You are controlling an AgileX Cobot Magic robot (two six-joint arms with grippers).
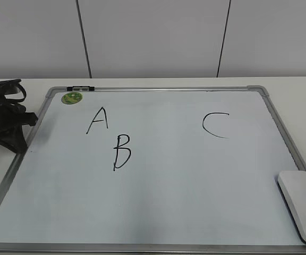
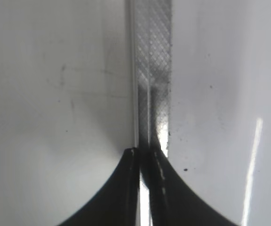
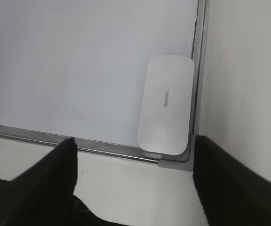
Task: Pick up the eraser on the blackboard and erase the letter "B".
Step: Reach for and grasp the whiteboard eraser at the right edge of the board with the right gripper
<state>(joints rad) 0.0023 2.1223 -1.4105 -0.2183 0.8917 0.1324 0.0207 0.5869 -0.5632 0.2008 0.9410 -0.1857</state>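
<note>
Left of the blackboard [image 1: 163, 186], the left gripper [image 1: 7, 119] rests at the frame, jaws pressed together on nothing. The letter "B" [image 1: 121, 152] stands intact on the blackboard's left half. In its near right corner lies the eraser [image 1: 303, 203], untouched; the right gripper [image 3: 133, 176] hovers before it, jaws spread wide. The pickup looks yet to begin: next, descend and straddle the eraser.
</note>
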